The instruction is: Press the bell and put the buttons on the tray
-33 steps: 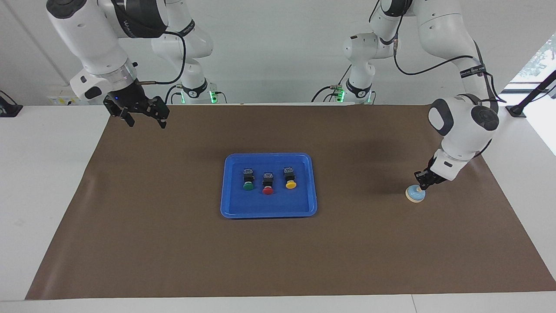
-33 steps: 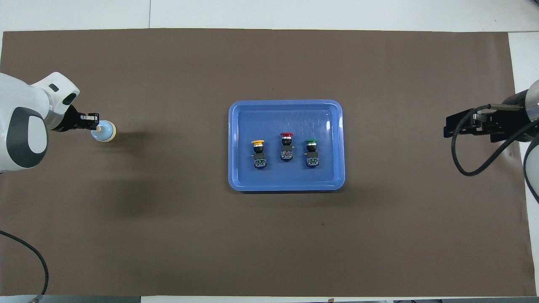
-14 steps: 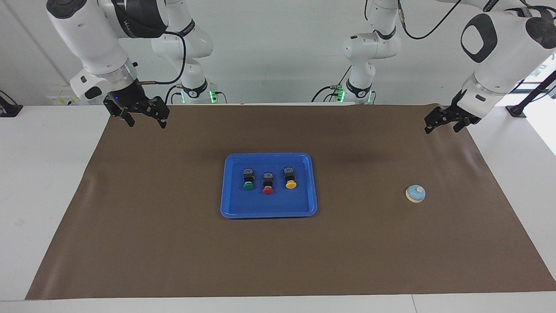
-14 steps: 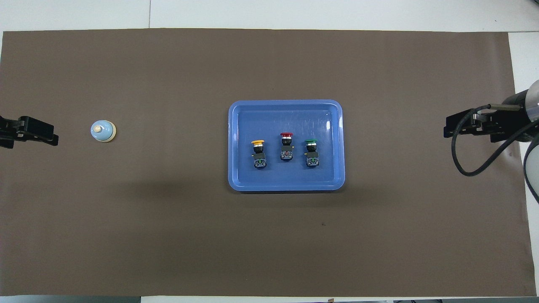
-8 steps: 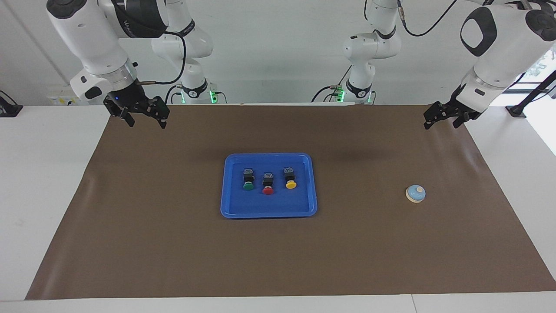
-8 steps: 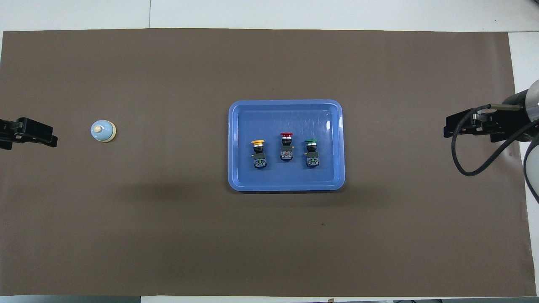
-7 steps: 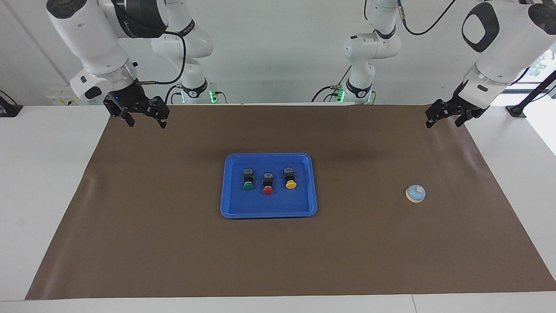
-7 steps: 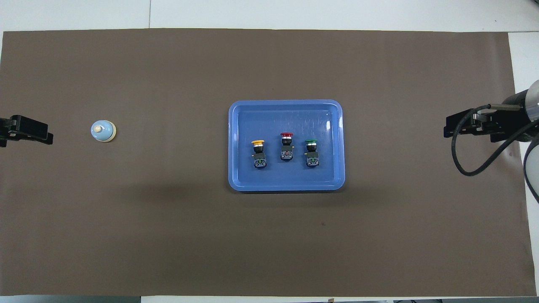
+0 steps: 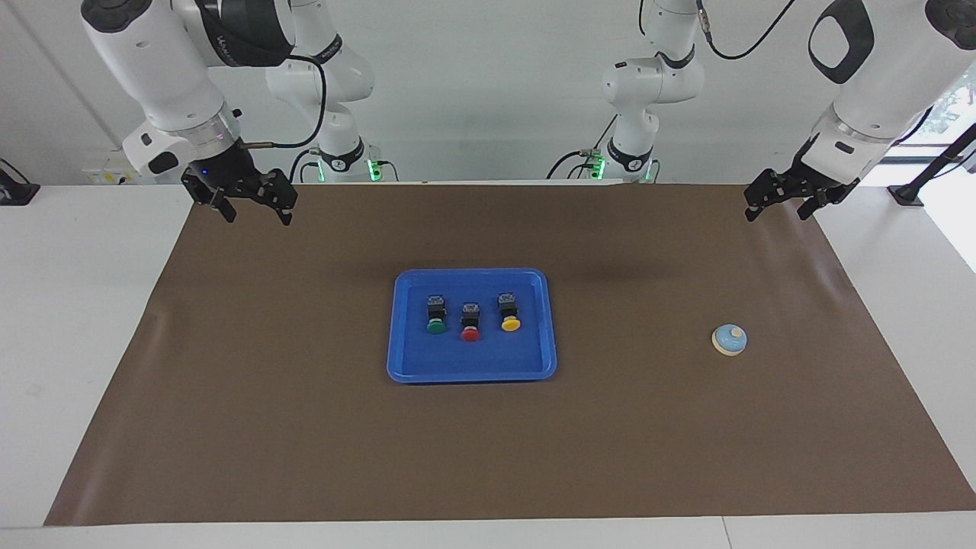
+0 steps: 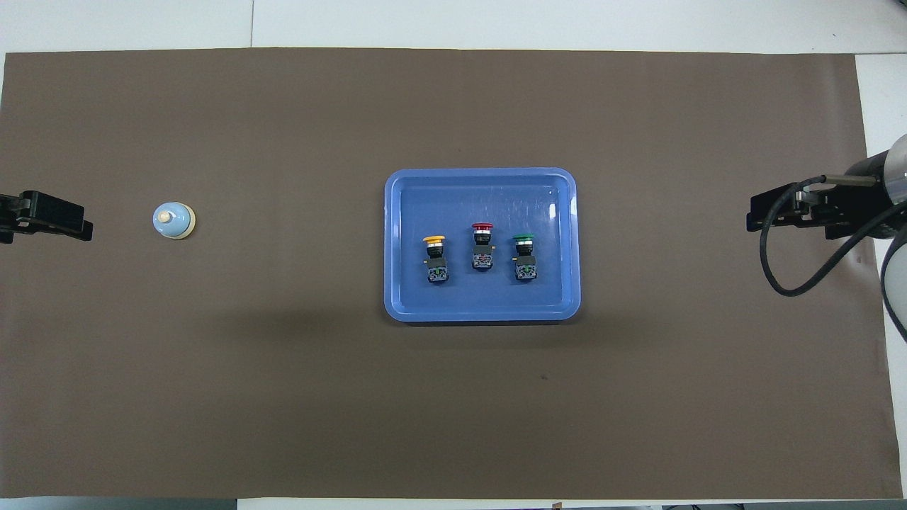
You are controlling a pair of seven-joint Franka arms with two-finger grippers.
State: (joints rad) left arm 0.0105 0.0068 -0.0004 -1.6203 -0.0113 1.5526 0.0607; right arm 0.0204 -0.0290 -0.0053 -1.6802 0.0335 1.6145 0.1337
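The bright-blue tray (image 9: 471, 372) (image 10: 482, 191) lies mid-table on the brown mat. Three buttons lie in a row in it: green (image 9: 435, 326) (image 10: 524, 238), red (image 9: 470, 334) (image 10: 482, 228) and yellow (image 9: 510, 324) (image 10: 434, 241). The light-blue bell (image 9: 730, 339) (image 10: 173, 221) stands alone on the mat toward the left arm's end. My left gripper (image 9: 776, 215) (image 10: 79, 227) is open and empty, raised over the mat's edge at that end, well apart from the bell. My right gripper (image 9: 258, 219) (image 10: 755, 217) is open and empty, waiting over the mat's other end.
The brown mat (image 9: 305, 427) covers most of the white table (image 9: 76, 305). A black cable (image 10: 786, 283) loops down from the right wrist.
My left gripper has lifted off the bell and drawn back up toward its end of the table; in the last half second it barely shifts. Bell, buttons, tray and right arm have not moved.
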